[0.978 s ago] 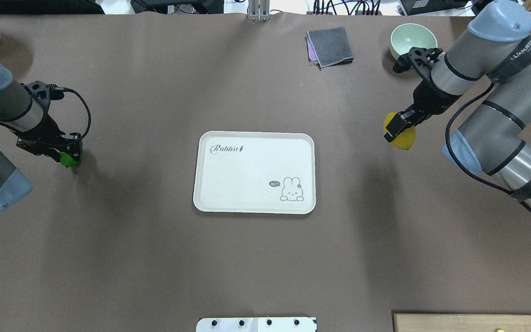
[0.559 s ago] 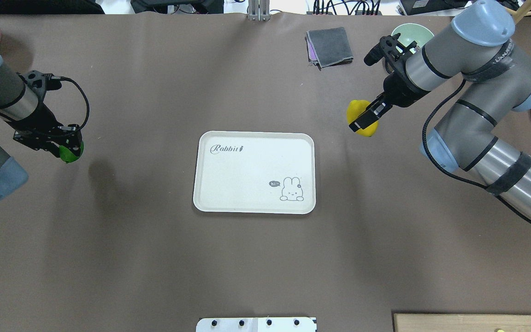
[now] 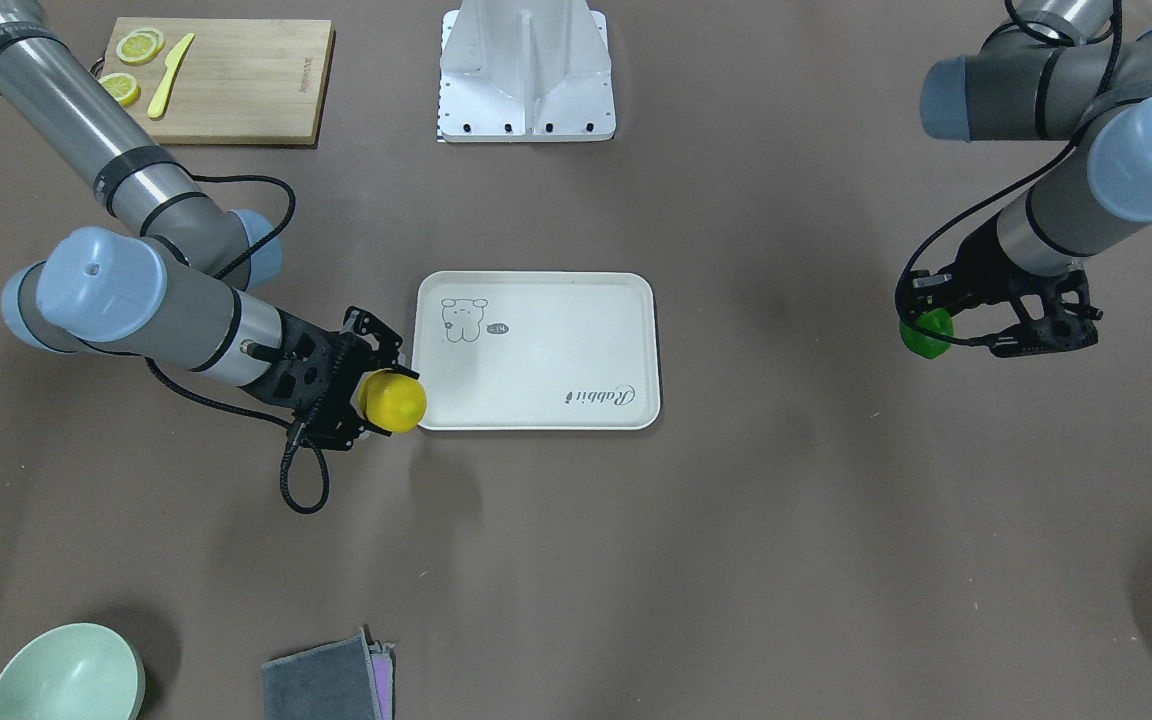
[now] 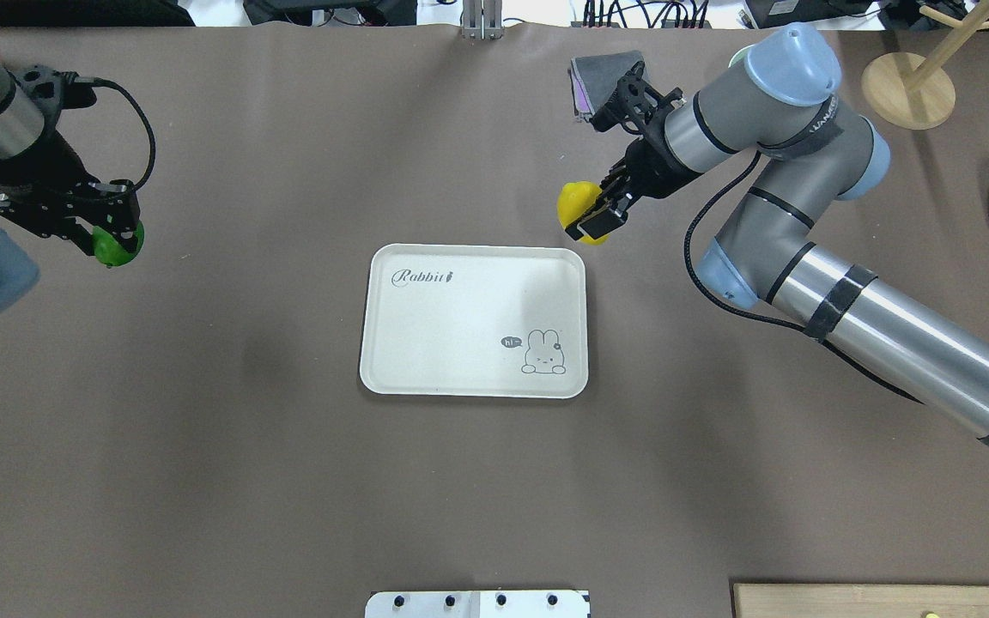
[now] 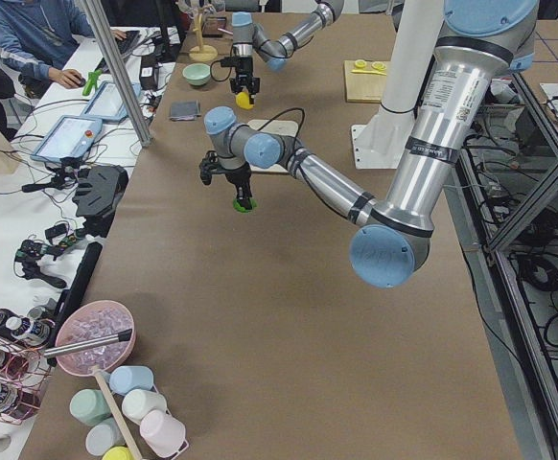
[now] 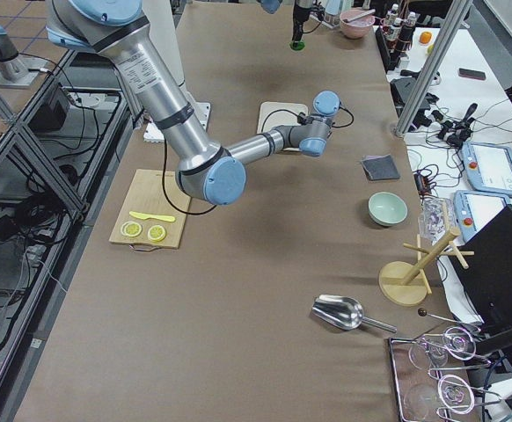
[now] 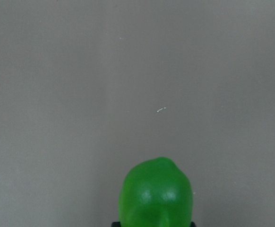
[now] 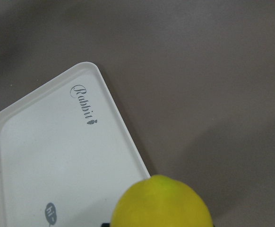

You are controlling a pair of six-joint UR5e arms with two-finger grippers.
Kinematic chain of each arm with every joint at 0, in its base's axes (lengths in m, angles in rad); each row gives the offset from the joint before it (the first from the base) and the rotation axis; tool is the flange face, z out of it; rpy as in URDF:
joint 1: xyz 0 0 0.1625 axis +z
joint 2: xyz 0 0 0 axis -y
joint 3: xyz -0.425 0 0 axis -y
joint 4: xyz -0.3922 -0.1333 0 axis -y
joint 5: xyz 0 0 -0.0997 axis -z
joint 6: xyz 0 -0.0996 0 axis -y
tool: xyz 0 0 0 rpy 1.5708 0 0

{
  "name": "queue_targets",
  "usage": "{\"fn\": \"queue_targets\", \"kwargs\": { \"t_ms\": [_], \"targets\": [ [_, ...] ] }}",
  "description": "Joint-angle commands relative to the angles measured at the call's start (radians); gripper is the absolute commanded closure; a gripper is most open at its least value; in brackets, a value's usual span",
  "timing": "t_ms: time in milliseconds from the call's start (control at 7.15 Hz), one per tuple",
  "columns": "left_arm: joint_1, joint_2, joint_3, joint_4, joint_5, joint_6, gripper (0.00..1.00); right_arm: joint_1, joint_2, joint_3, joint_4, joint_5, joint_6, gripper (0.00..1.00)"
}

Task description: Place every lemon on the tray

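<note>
While both fruits are held in the arms' grasp, the brown worktop (image 4: 494, 498) carries only one item of the task.

Tray (image 4: 460, 318): off-white, rectangular, with a raised rim. It lies flat at centre with nothing on it.

Yellow lemon (image 4: 573, 204): the larger fruit, clamped in the right pincer (image 4: 587, 218). It is held aloft at the tray's far right corner in the overhead view, not yet over the tray floor. Judged firm, light and waxy-skinned, and rounded, so apt to roll once let go. Best taken across its middle, as here, and set low on the flat floor away from the rim.

Green lemon (image 4: 121, 243): the smaller, glossy fruit, gripped by the left pincer (image 4: 108, 240). It appears lifted above bare worktop, well apart from the tray on the robot's left. Judged likewise stiff and light, and slicker by its sheen. Hold across the belly, not the tapered ends.
</note>
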Motion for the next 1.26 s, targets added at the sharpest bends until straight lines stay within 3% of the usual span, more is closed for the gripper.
{"fn": "queue_targets", "kwargs": {
  "t_ms": [0,280,419,559,699,839,1118],
  "targets": [
    [-0.018,-0.119,-0.046,0.193,0.000,0.002,1.00,-0.041,0.012,-0.010,0.016,-0.001,0.000,0.69],
    [-0.016,-0.205,-0.068,0.279,-0.007,-0.016,1.00,-0.088,0.010,-0.013,0.008,-0.012,0.004,0.63],
    [-0.016,-0.230,-0.069,0.295,-0.029,-0.024,1.00,-0.103,0.004,-0.015,0.004,-0.012,0.004,0.54],
    [-0.004,-0.261,-0.059,0.286,-0.037,-0.113,1.00,-0.107,0.001,-0.015,0.003,-0.010,0.004,0.24],
    [0.032,-0.319,-0.034,0.286,-0.034,-0.181,1.00,-0.110,-0.001,-0.015,0.002,-0.010,0.003,0.08],
    [0.065,-0.348,-0.026,0.286,-0.030,-0.249,1.00,-0.110,0.001,-0.012,0.002,-0.010,0.004,0.01],
    [0.123,-0.387,0.013,0.263,-0.016,-0.332,1.00,-0.078,0.001,-0.007,-0.006,0.008,0.010,0.01]
  ]
}}
